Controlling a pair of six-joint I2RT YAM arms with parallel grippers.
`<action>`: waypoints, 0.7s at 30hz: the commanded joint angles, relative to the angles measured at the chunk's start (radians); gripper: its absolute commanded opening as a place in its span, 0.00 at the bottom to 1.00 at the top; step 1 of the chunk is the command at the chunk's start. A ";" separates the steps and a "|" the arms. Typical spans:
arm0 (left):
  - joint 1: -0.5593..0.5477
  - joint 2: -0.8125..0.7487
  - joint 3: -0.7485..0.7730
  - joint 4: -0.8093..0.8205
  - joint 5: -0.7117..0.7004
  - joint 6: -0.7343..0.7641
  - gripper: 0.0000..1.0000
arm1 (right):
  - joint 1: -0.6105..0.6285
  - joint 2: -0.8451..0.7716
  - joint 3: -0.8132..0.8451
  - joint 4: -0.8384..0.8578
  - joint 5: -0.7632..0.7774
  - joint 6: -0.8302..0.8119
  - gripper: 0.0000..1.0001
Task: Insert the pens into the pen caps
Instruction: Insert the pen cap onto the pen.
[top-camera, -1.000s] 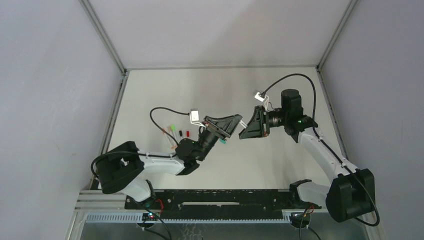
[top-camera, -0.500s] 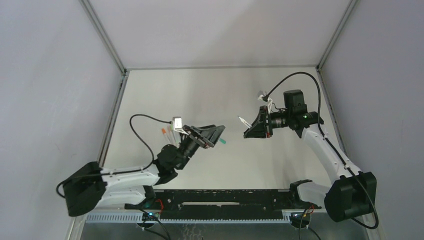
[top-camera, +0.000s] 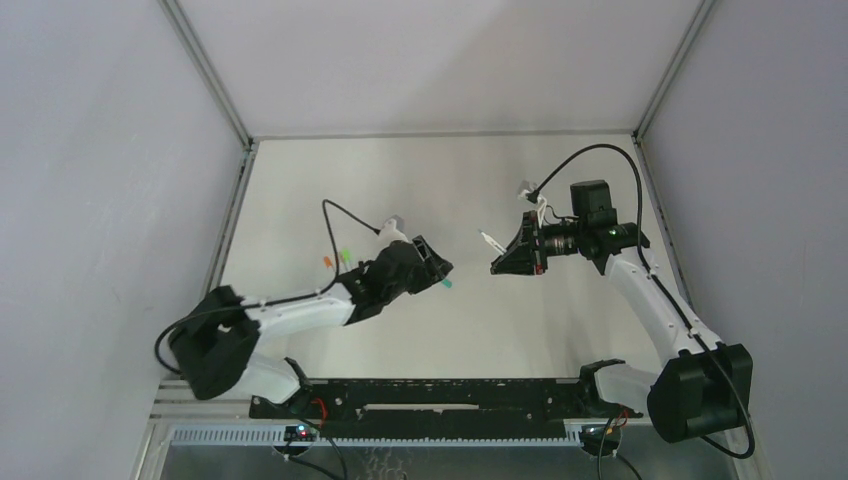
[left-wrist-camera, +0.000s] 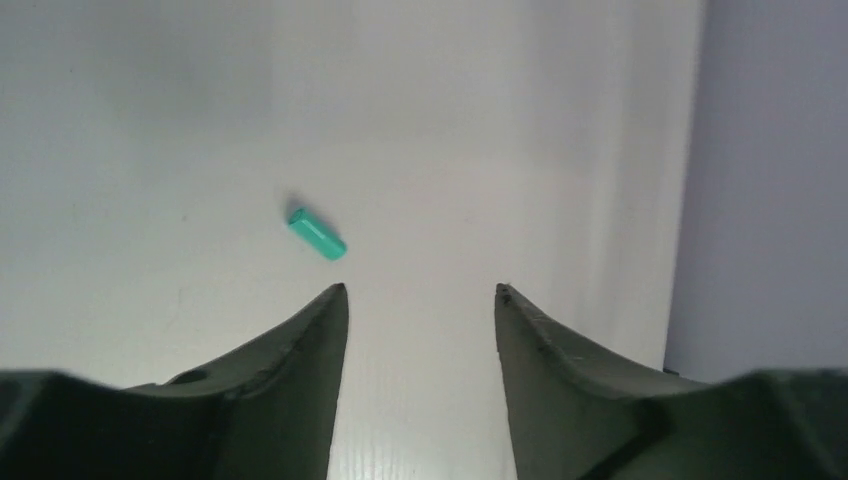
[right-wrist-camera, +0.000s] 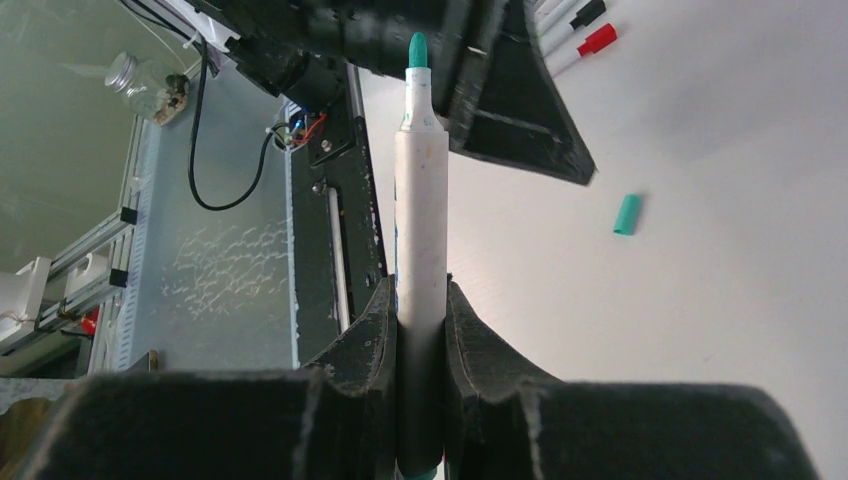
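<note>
Your teal cap (left-wrist-camera: 317, 233) lies on its side on the worktop (top-camera: 400, 180), so take everything from there. Your left fingers (left-wrist-camera: 300, 350) stand wide apart with nothing between them. Their tips are just short of the cap, and it sits a little outside one tip, not in the gap. Your right fingers (right-wrist-camera: 375, 330) are clamped tight round the white barrel of the teal pen (right-wrist-camera: 421, 200), and its bare teal nib points out past them. Pen and right fingers are well apart from the cap, on the side away from your left arm. A green-ended pen (top-camera: 346, 254) and an orange-ended pen (top-camera: 328, 262) lie on the worktop beyond your left arm from the cap.
</note>
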 joint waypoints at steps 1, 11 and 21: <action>0.004 0.138 0.194 -0.315 -0.001 -0.193 0.54 | -0.007 0.003 0.032 0.002 -0.005 -0.020 0.00; 0.004 0.343 0.454 -0.646 -0.033 -0.317 0.54 | -0.011 -0.006 0.032 0.011 -0.007 -0.007 0.00; 0.003 0.492 0.622 -0.799 -0.007 -0.330 0.53 | -0.018 -0.024 0.032 0.014 -0.018 0.002 0.00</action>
